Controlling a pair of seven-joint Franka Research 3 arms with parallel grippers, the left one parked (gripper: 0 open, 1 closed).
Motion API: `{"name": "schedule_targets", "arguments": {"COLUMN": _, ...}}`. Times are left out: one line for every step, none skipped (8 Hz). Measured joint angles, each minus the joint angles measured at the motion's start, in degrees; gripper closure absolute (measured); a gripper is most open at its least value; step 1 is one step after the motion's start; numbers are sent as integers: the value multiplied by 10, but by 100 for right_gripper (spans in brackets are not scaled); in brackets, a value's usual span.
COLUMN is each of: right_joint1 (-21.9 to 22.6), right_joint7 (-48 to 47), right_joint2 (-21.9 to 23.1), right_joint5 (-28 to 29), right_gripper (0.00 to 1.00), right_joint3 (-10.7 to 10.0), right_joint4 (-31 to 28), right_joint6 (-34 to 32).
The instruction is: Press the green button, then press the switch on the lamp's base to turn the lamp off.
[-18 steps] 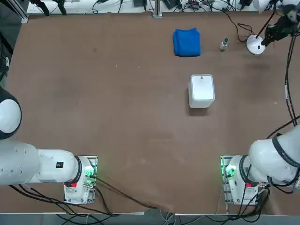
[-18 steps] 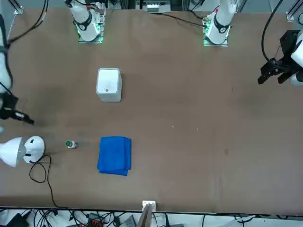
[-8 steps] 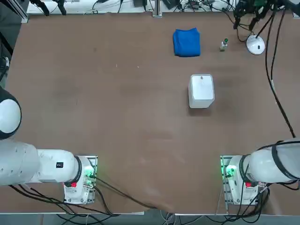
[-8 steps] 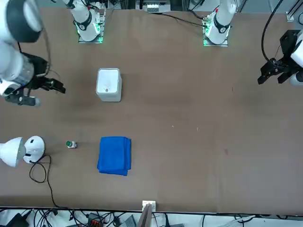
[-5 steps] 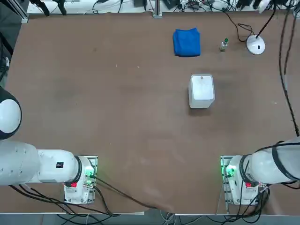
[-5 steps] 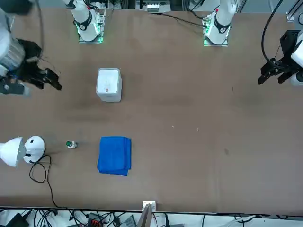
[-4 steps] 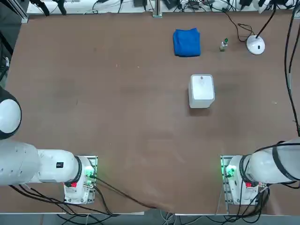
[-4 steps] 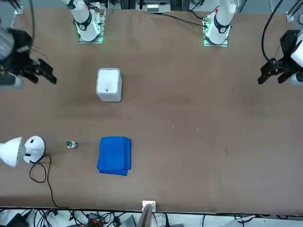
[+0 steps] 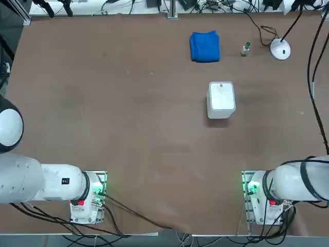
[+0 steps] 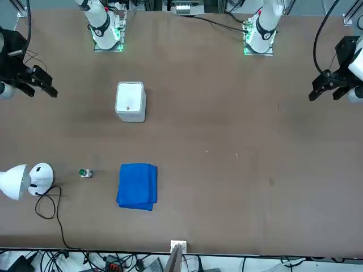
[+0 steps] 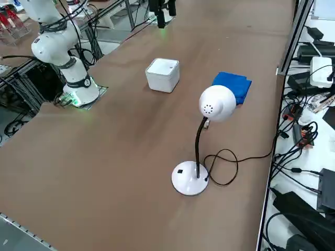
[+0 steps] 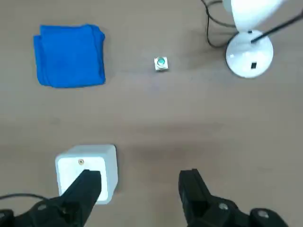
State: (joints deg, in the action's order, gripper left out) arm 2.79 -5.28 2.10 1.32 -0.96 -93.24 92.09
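Black right gripper (image 12: 139, 182) raised, pointing down, open

Before me is a wide brown tabletop (image 9: 128, 118). On it lies a folded blue cloth (image 9: 204, 46), and near it stands a tiny green-topped button (image 9: 246, 49). Beside that rests the flat white round lamp base (image 9: 280, 50) with its black cable (image 9: 259, 31). A white square box (image 9: 221, 99) stands apart.

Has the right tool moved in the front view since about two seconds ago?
Yes. The right tool was then close to the lamp's base; now it is open, far from it, beyond the white box toward the robot's side.
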Motion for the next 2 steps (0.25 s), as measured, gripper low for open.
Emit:
{"name": "schedule_targets", "arguments": {"right_joint1": -3, "right_joint7": 4, "right_joint2": 12, "right_joint5": 0, "right_gripper": 0, "right_joint3": 0, "right_joint4": -14, "right_joint6": 0}}
{"name": "schedule_targets", "arguments": {"right_joint1": -3, "right_joint7": 8, "right_joint2": 17, "right_joint5": 0, "right_gripper": 0, "right_joint3": 0, "right_joint4": -15, "right_joint6": -1}}
